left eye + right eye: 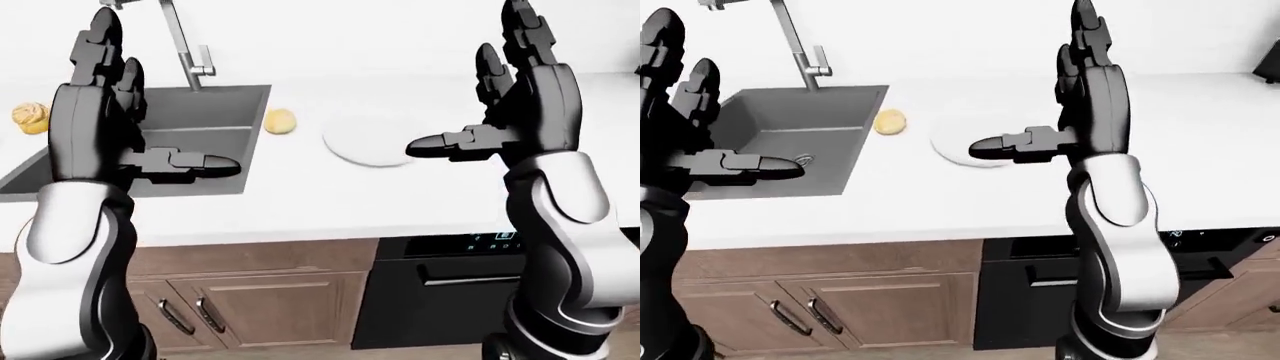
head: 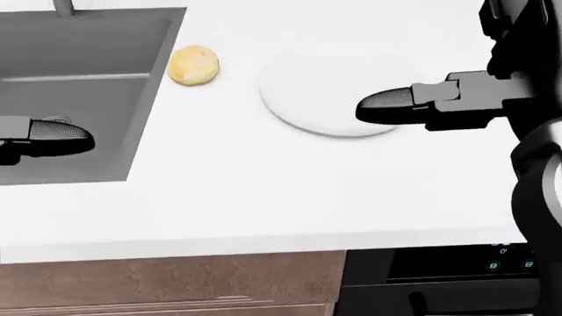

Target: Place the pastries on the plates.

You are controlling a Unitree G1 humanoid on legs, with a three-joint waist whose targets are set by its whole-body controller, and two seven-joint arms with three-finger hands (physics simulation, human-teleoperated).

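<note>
Both arms are raised over a white worktop (image 2: 263, 197), palms turned inward. The left hand (image 1: 120, 97) stands at the left of the left-eye view with its fingers (image 1: 100, 41) spread and pointing up and its thumb extended sideways over the grey sink (image 1: 200, 112); it holds nothing. The right hand (image 1: 525, 90) stands at the right of the same view in the matching pose, fingers apart and upright, thumb pointing toward frame left, also empty.

One pastry (image 2: 194, 65), round and yellow, lies on the worktop at upper left of centre in the head view, just beside the sink's right edge and apart from it. It sits between the two hands in the picture, nearer the left thumb's side, and touches neither hand. A white plate (image 2: 308, 92) lies on the worktop to the right of this pastry, near it but not touching. In the head view the tip of the right thumb overlaps the plate's right edge; contact cannot be determined.

A second pastry (image 1: 30, 117) lies on the worktop at the far left edge of the left-eye view, on the other side of the sink, partly behind the left arm.

A faucet (image 1: 180, 45) rises at the top edge of the sink. Below the worktop are wooden cabinet doors (image 1: 270, 307) and, to their right, a black appliance front (image 1: 440, 292).
</note>
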